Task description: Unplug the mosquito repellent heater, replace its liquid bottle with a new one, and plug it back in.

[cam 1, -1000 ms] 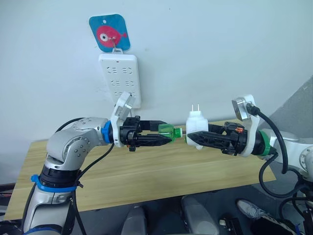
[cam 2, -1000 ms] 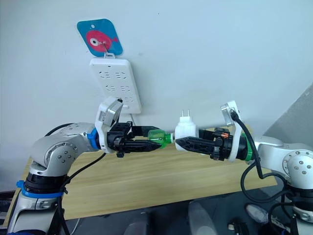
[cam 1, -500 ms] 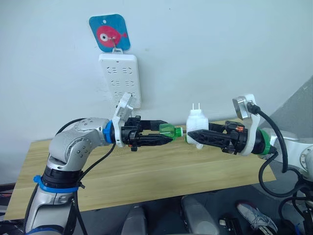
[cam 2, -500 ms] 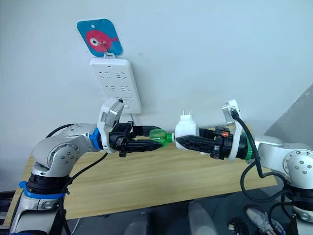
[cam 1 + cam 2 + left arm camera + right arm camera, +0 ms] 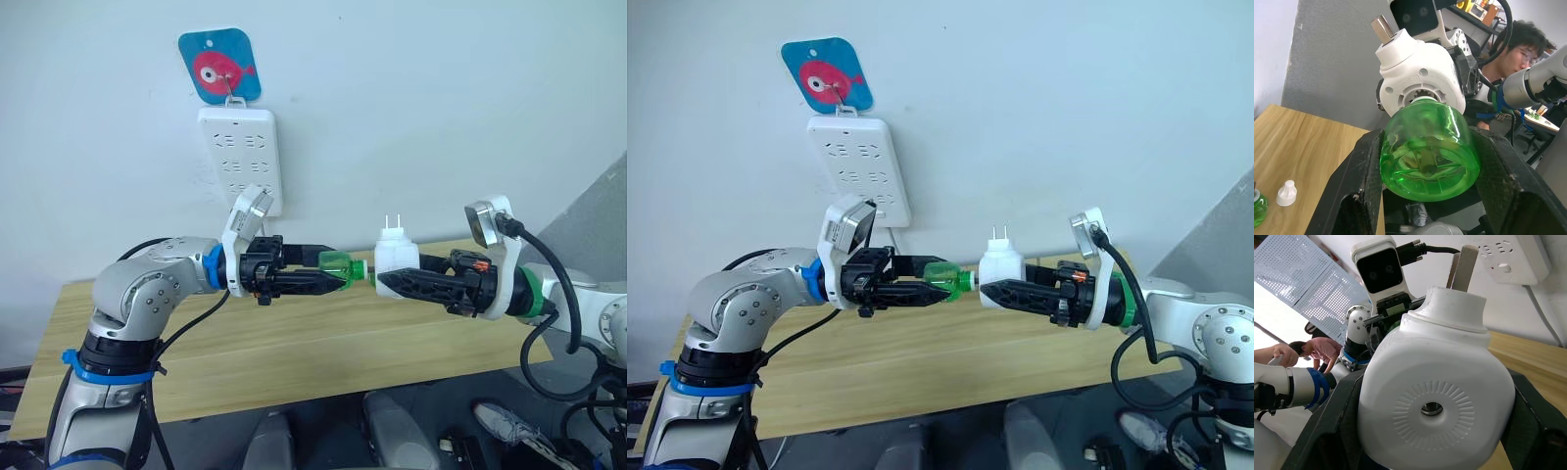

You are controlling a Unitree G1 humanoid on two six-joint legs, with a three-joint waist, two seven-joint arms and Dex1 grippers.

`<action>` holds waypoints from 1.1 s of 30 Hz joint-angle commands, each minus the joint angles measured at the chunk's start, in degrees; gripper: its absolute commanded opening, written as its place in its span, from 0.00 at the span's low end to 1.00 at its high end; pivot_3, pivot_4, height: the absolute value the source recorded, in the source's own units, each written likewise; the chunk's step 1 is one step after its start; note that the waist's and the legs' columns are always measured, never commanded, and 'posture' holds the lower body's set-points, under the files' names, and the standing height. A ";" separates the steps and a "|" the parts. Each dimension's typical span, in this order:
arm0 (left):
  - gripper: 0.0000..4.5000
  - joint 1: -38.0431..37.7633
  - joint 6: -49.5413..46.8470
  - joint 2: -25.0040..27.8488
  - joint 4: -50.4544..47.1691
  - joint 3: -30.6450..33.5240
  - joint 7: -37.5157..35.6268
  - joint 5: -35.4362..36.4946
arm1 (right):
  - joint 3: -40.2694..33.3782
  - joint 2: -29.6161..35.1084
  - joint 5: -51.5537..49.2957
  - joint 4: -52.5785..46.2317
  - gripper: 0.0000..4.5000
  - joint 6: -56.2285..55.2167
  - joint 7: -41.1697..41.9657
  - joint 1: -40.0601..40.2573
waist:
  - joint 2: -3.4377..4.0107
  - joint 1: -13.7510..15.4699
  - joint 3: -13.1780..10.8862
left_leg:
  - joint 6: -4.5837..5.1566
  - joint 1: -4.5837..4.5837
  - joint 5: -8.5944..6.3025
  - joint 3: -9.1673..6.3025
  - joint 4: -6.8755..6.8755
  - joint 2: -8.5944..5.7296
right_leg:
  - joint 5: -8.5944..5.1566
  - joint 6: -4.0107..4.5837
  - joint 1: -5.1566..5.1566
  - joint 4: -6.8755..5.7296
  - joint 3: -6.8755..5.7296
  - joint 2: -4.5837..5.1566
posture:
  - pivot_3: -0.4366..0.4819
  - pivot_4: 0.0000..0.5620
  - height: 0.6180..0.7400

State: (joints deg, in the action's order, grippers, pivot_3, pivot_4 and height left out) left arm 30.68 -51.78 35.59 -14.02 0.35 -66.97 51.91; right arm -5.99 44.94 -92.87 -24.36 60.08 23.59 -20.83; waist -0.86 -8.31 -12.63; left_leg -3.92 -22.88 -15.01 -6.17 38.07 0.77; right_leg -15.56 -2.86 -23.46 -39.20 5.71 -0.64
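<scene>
Above the light wooden table (image 5: 294,343), in front of the pale wall, the small white rounded plastic mosquito repellent heater (image 5: 396,264) hangs in mid-air with its two flat metal prongs (image 5: 394,219) pointing up. In the right wrist view its smooth face (image 5: 1435,406) shows a round vent hole ringed by fine radial ridges. The right gripper (image 5: 392,284) pinches the heater's body between its two black fingers, coming in from the robot's right.

A green translucent plastic liquid bottle (image 5: 336,265) lies sideways, its neck just short of the heater's underside socket. The left gripper (image 5: 328,269) clamps this bottle by its round body, one black finger (image 5: 1361,191) on each side, so the two grippers face each other tip to tip with bottle and heater between them.

No writing can be read on the heater or the bottle. On the wall behind hangs a long white multi-socket power strip (image 5: 239,157) under a blue card with a pink fish picture (image 5: 220,67); no lettering on either is legible.

In the left wrist view a small white cap (image 5: 1287,193) and part of another green bottle (image 5: 1259,208) stand on the table, and a person (image 5: 1518,46) sits in the background.
</scene>
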 commanded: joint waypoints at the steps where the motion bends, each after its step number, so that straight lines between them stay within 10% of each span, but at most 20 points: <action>1: 0.50 1.63 1.86 -0.41 -2.41 0.59 -0.50 0.84 | -0.28 0.24 -1.01 -1.86 0.70 -0.07 -0.33 -0.38 | 0.00 0.00 0.00 | 0.00 0.00 0.00 0.00 0.00 0.00 | 0.00 0.00 0.00 0.00 0.00 0.00 | 0.27 0.26 0.95; 33: 0.50 1.03 12.76 -3.93 -2.57 -5.88 -3.25 -9.10 | 7.09 2.38 -7.64 0.08 0.70 5.18 -8.03 -10.34 | 0.00 -0.03 0.01 | 0.00 -0.01 0.00 0.01 -0.01 0.00 | 0.00 0.00 0.00 0.04 0.01 -0.01 | 0.26 0.25 0.95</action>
State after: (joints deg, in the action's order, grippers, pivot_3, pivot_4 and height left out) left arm 30.60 -40.53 33.22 -14.14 -3.91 -70.33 42.46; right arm -0.85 47.99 -97.74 -21.88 64.61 16.02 -29.64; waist -0.86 -8.34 -12.62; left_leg -3.92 -22.90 -15.01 -6.16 38.06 0.77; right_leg -15.56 -2.86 -23.46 -39.17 5.73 -0.64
